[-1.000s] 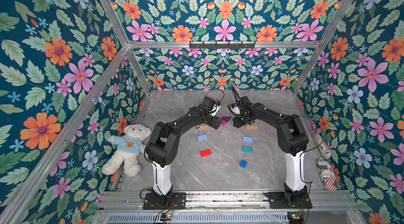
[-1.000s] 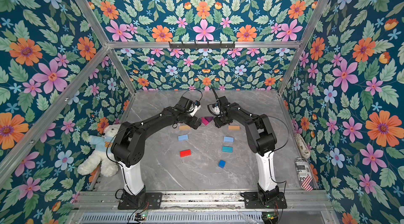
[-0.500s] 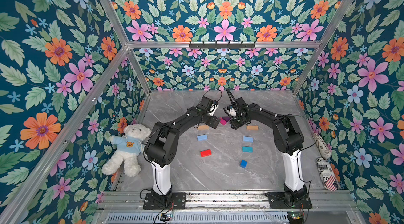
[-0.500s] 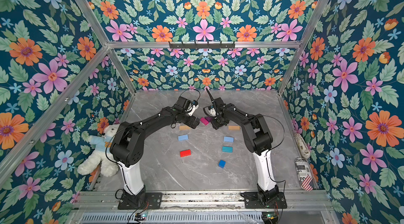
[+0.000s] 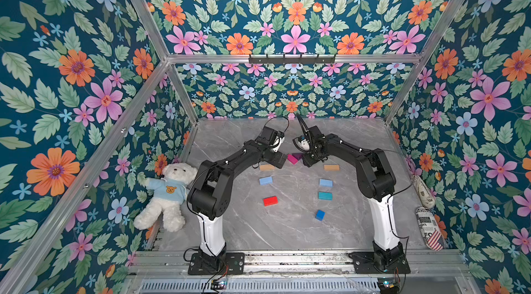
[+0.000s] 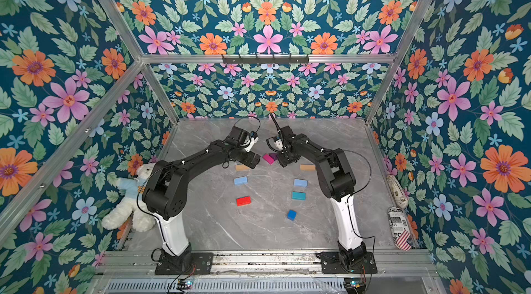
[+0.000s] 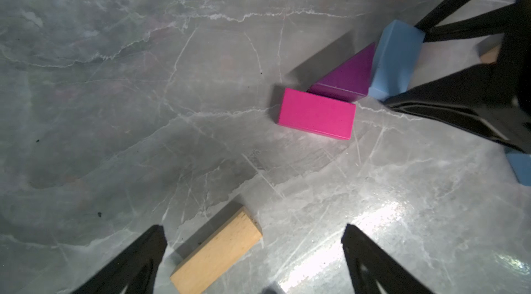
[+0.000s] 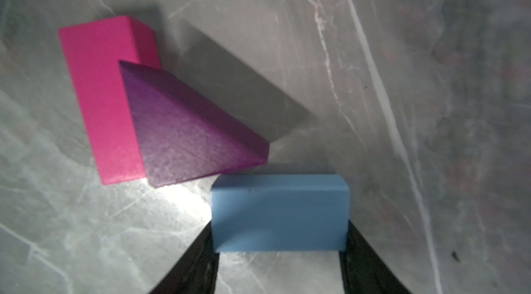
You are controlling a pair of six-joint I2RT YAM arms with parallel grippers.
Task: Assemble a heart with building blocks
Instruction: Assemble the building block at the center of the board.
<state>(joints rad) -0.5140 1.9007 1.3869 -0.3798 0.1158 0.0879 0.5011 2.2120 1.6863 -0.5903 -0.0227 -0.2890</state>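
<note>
Right wrist: right end effector grips blue brick beside wedge tip; left end effector wide, empty.

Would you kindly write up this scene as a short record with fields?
Left pincer: open, empty, over a tan wooden brick
Right pincer: gripping a light blue rectangular block
Held block: right beside the purple triangular wedge; contact unclear
Wedge: touching the magenta rectangular brick
Loose on grey marble table: second tan brick, two light blue bricks, teal brick, red brick, dark blue cube
Heart: not yet formed
Bystander: white teddy bear at the table edge
</note>
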